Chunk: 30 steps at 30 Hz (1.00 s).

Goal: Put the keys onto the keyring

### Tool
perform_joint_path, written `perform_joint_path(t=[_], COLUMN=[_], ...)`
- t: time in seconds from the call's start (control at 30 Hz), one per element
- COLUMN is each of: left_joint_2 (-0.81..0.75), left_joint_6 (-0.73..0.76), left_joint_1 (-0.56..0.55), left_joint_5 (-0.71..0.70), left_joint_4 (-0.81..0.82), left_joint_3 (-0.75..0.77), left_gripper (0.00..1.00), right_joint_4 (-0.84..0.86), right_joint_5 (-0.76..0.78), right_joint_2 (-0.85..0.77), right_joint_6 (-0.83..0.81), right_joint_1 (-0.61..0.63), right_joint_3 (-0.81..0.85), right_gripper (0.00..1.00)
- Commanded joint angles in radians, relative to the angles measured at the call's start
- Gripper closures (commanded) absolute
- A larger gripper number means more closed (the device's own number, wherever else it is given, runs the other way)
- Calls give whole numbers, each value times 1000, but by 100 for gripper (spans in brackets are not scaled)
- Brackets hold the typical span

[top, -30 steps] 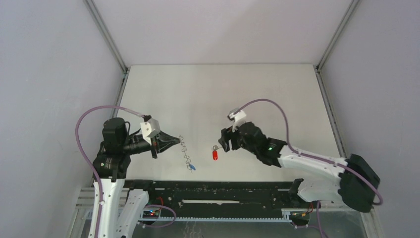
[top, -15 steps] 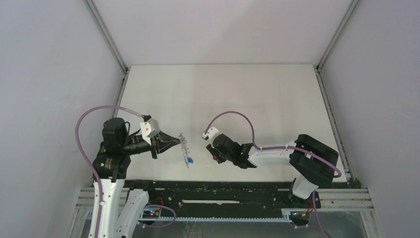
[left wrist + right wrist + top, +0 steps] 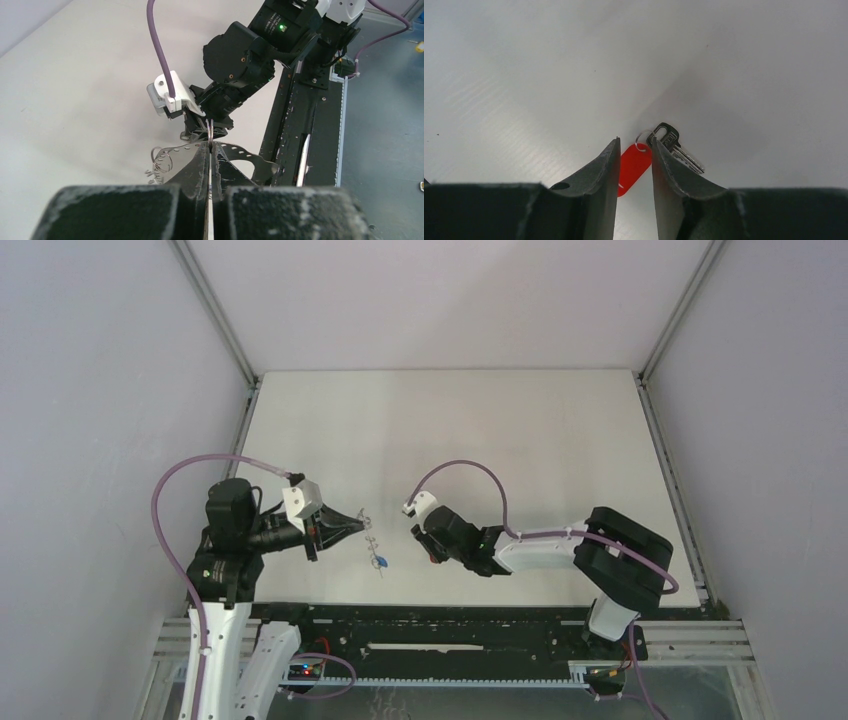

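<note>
Red plastic fills the gap between the right jaws: they stand narrow on the red tag of the key (image 3: pixel 633 167) and seem to touch it on both sides. How firm the grip is, I cannot tell. The key lies flat on the surface (image 3: pixel 524 60), with its metal shank (image 3: pixel 681 150) just beside the right finger, outside the gap.

I judge that the step in hand is to pick up this key. To do it well, I would press only on the plastic tag and leave the shank and its small loop (image 3: pixel 642 140) free, because the loop must later meet the keyring (image 3: pixel 372 540). I would lift straight and slowly, so the thin tag does not turn or slip out.

The right arm (image 3: pixel 540 545) reaches low and far to the left, its elbow folded near the base and its wrist tipped down to the surface. The left arm (image 3: pixel 240 530) stands upright with its forearm level, pointing right. The left jaws are fully closed on the thin wire of the keyring and present it face-on toward the right arm. The blue key (image 3: pixel 383 562) is at the near end of the keyring.
</note>
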Motion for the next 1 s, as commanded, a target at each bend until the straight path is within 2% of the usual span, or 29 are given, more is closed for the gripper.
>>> perform_joint_path(t=[0.0,0.13,0.3,0.37,0.97], left_joint_2=[-4,-3,-5,-4,-3], left_joint_6=[-20,-20,-30,-32,-42], left_joint_1=[-5,-5,-5,-5,-5], left_joint_5=[14,14,15,18,34], left_joint_4=[16,17,17,16,19], left_joint_3=[63,62,65,68,75], left_gripper=[100,100,100,100,100], right_joint_4=[8,-2,1,2,11], right_joint_5=[2,-6,-45,-52,-13], right_joint_2=[9,17,21,23,50], right_joint_6=[0,0,1,2,11], right_joint_1=[-3,-7,-20,-25,-47], right_joint_3=[27,27,27,27,28], right_gripper=[63,67,80,83,76])
